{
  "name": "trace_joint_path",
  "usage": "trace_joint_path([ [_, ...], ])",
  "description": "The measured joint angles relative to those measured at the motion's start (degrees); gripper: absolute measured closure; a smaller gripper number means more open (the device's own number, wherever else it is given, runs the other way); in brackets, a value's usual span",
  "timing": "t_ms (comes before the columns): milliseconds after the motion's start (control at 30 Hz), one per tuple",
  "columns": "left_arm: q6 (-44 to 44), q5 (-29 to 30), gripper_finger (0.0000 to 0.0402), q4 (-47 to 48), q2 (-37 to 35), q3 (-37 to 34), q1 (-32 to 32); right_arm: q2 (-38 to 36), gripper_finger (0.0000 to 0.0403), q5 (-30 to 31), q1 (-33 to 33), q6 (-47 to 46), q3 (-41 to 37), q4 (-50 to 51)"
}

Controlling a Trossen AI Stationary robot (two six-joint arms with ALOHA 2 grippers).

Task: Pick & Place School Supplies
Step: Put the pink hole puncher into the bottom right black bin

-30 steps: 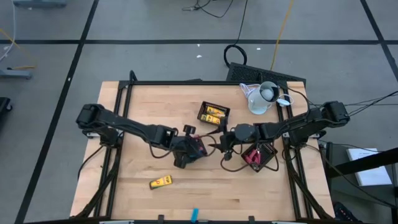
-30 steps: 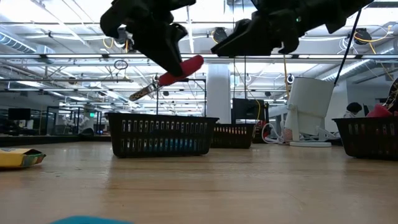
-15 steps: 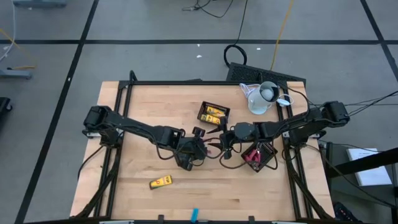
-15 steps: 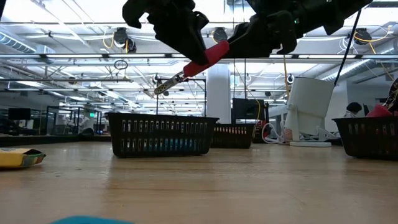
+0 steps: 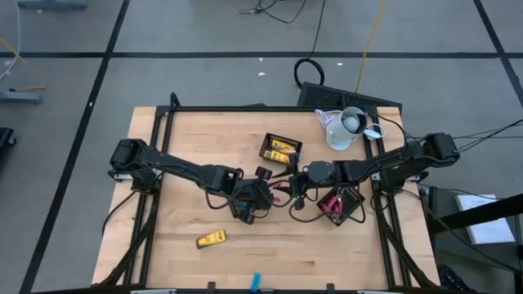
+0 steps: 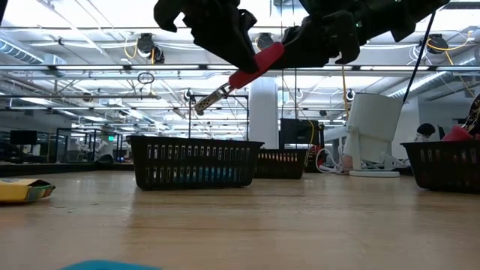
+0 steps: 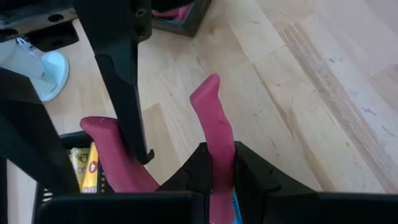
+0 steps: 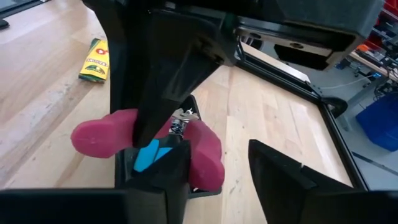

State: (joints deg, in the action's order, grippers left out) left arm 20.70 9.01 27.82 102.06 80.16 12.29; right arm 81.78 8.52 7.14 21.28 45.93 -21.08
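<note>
left gripper (image 5: 263, 194): clamped on red tool (image 6: 255, 64), mid-worktop, aloft | right gripper (image 5: 292, 193): fingers spread around its handle

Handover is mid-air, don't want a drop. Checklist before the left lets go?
1. Left gripper clamped on the red-handled tool: ok.
2. Right gripper reaching between the handles: ok.
3. Right jaws clamped on a handle: not ok, a gap shows.
4. Tool clear of the table: ok.
5. Room in the tray of red tools: cannot tell.
</note>
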Motion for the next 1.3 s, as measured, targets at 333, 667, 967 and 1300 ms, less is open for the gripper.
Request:
trace_joint_path([
  [333, 0.87, -0.9, 0.0362, -1.7, 0.0, 0.0, -0.05, 0.0, 0.0261, -2.23, -0.84, -0.92, 0.0, 0.01],
  [667, 1.68, -1.24, 0.0362, -2.2, -0.02, 0.0, -0.06, 0.0, 0.0306, -3.32, -1.3, -1.05, 0.02, -0.02],
  [967, 0.87, -0.08, 0.0362, -2.53, -0.07, 0.0, -0.11, -0.07, 0.0367, -2.15, -2.14, 0.08, 0.02, -0.96],
  [1300, -4.03, 1.75, 0.0268, 1.67, -0.07, 0.0, 1.43, -0.02, 0.0368, 4.99, -1.33, 0.6, 0.09, 1.16],
])
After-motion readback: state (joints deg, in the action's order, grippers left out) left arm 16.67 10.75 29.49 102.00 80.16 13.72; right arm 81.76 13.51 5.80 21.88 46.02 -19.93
